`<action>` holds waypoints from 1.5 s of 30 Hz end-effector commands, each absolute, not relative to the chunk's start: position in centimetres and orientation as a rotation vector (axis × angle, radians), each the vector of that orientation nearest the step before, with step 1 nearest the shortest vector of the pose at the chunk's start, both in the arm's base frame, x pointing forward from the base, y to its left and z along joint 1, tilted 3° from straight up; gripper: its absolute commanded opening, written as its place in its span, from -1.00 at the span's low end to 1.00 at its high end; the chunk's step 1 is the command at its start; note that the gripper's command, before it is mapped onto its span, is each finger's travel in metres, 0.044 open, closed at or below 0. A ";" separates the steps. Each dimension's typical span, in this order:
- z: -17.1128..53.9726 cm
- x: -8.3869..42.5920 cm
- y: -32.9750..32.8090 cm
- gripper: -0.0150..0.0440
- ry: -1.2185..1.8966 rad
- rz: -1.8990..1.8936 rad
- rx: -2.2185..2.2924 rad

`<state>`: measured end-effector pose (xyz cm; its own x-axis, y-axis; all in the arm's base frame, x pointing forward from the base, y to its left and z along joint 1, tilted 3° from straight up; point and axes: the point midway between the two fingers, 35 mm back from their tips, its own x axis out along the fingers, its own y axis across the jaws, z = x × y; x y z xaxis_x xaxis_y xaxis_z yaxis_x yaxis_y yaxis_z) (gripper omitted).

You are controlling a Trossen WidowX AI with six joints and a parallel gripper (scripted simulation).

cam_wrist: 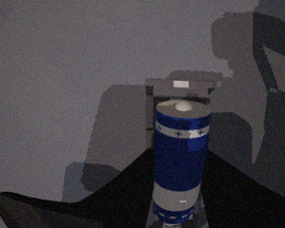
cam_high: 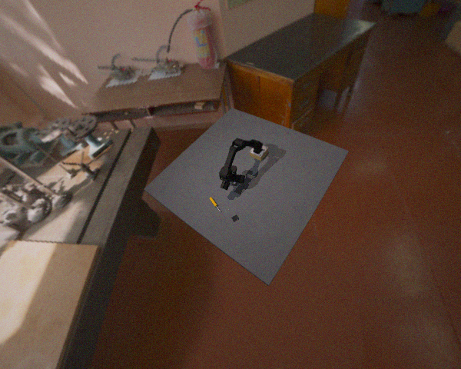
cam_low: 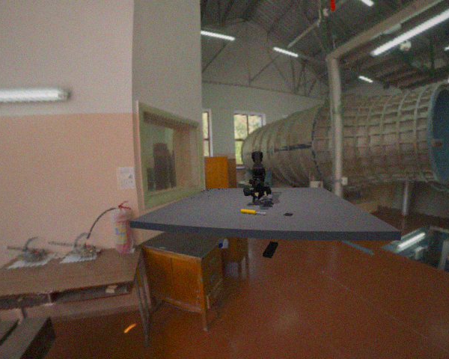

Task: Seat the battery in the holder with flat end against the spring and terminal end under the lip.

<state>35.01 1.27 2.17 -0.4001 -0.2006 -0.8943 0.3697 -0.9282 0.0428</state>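
A blue battery with pale bands stands out in the wrist view, its nub terminal end toward the top of the frame. My gripper is shut on the battery, a black finger on each side. The grey holder lies beyond and partly under the battery, its end wall with a white patch just past the terminal end. The battery hides most of the holder's inside. A little metal shows below the flat end, perhaps the spring. I cannot tell whether the battery touches the holder. In the top and exterior views both are too small to make out.
A yellow-handled screwdriver and a small dark square lie on the grey table top, on the near side of the gripper in the exterior view. The arm's base stands by a cream block.
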 end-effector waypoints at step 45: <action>1.9 36.3 1.7 -0.21 0.259 -2.307 1.602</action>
